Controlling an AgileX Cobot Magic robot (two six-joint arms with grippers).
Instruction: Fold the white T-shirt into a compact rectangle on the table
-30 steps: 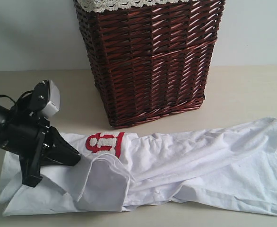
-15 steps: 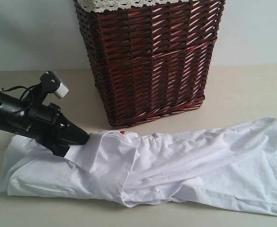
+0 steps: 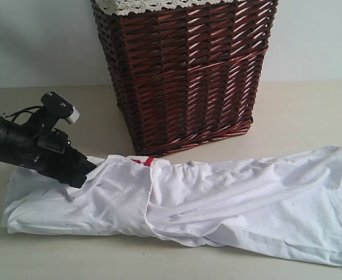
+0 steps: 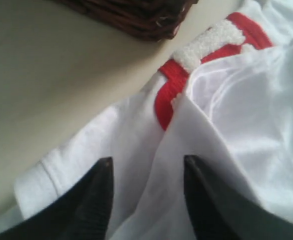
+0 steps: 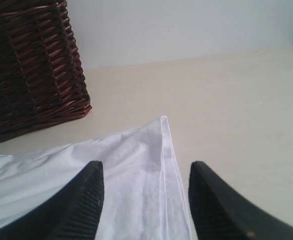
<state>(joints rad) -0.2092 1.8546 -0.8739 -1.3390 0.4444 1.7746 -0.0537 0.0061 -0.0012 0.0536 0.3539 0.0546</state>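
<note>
Exterior view: the white T-shirt (image 3: 217,198) lies as a long, rumpled band across the table (image 3: 311,111), just in front of the wicker basket (image 3: 188,76). The left gripper (image 3: 87,170), jaws parted over a raised fold at the shirt's left end, could snag that fold and drag it open. The right gripper (image 5: 146,172) hangs unclenched and empty above a hem corner. Only a sliver of red lettering (image 3: 143,160) shows, and the layers underneath are hidden.

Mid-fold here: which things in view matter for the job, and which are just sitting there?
In the job: white T-shirt, table, left gripper, right gripper.
Just there: wicker basket.
</note>
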